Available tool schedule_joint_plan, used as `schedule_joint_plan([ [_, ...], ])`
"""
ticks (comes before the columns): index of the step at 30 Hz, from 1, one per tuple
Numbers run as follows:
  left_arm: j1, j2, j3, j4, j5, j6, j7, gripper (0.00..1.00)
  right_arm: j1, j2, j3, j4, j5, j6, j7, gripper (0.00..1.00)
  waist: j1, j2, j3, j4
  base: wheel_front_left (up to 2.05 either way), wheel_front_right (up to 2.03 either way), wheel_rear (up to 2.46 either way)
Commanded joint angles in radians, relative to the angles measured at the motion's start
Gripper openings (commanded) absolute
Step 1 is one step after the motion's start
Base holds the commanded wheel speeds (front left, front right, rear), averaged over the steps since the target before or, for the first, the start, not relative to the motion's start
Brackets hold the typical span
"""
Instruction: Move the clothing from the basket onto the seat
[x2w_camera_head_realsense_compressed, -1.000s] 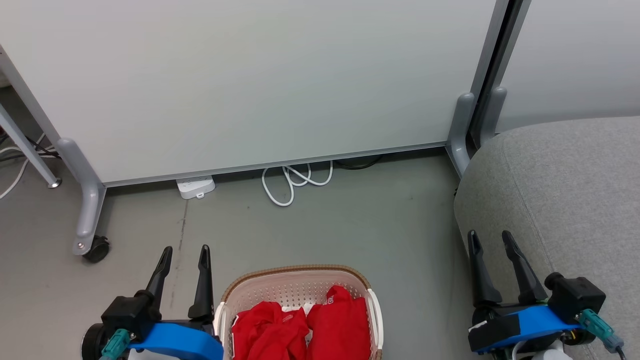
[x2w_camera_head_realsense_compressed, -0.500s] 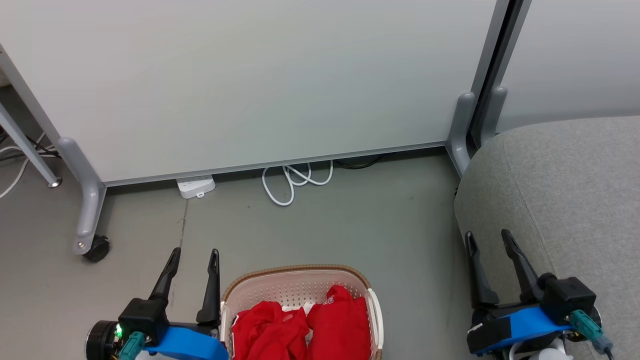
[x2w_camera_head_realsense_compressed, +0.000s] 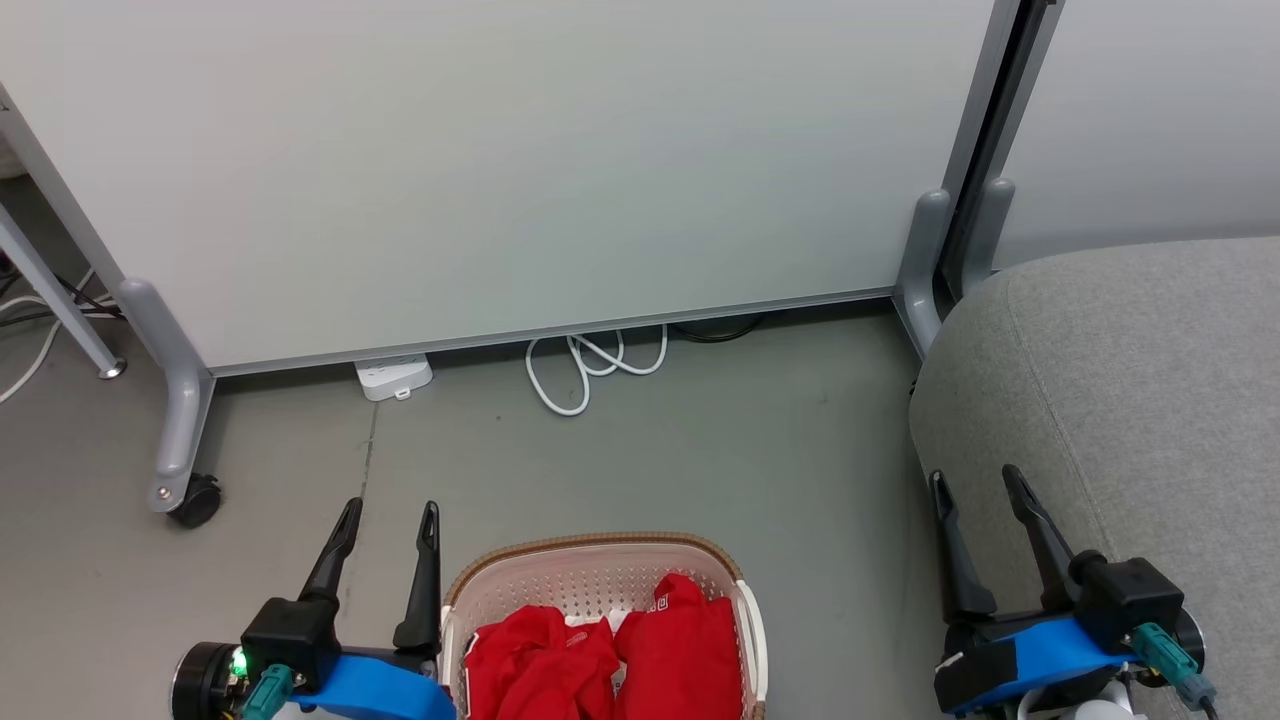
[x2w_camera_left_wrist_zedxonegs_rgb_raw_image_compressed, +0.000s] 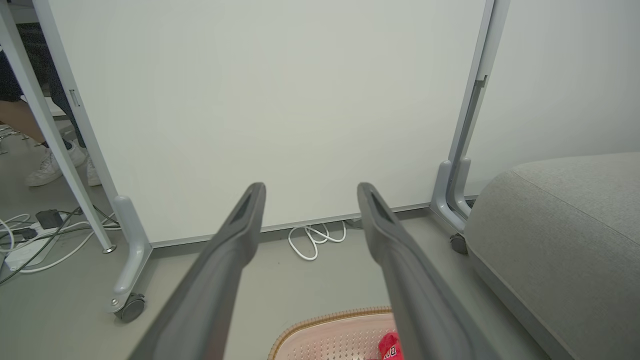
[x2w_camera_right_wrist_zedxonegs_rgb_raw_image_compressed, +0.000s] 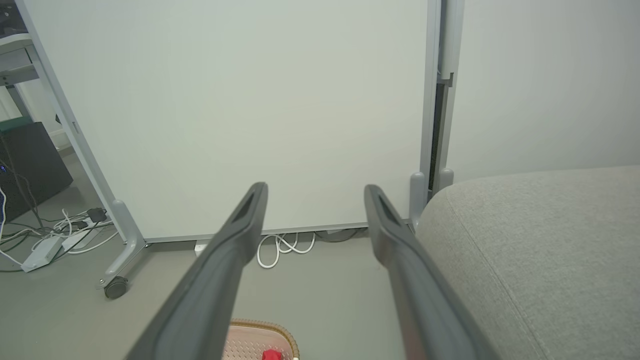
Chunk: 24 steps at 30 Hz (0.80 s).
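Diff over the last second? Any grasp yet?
The left gripper shifted a little toward the basket and drew back slightly. The right gripper turned a touch by the edge of the seat. Nothing was taken or let go: both stay open and empty. The clothing lies in the basket as before. The head view itself nudged slightly.

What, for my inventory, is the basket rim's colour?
Basket rim: brown, clearest in the head view.

Probably an office or lab: wheeled partition panels (x2w_camera_head_realsense_compressed: 500, 170), floor power strip (x2w_camera_head_realsense_compressed: 393, 377), loose cables (x2w_camera_head_realsense_compressed: 597, 362).
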Motion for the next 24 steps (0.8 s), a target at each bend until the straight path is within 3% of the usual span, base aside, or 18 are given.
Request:
schedule_joint_plan([
  [1, -0.003, 0.005, 0.007, 0.003, -0.002, 0.001, -0.003, 1.0, -0.009, -0.004, -0.001, 0.004, 0.003, 0.0, -0.005, 1.0, 0.0, 0.0, -0.001, 0.0, 0.0, 0.0, 0.0],
  [16, -0.004, 0.005, 0.013, 0.011, -0.004, -0.006, -0.003, 1.0, -0.015, -0.004, -0.001, 0.018, 0.011, 0.0, -0.005, 1.0, 0.0, 0.0, 0.001, -0.001, 0.0, 0.0, 0.0],
  [24, -0.085, 0.016, -0.026, 0.079, 0.041, -0.054, -0.003, 1.0, -0.028, -0.004, 0.009, 0.015, 0.015, 0.0, -0.005, 1.0, 0.0, 0.0, 0.028, -0.019, 0.0, 0.0, 0.0],
])
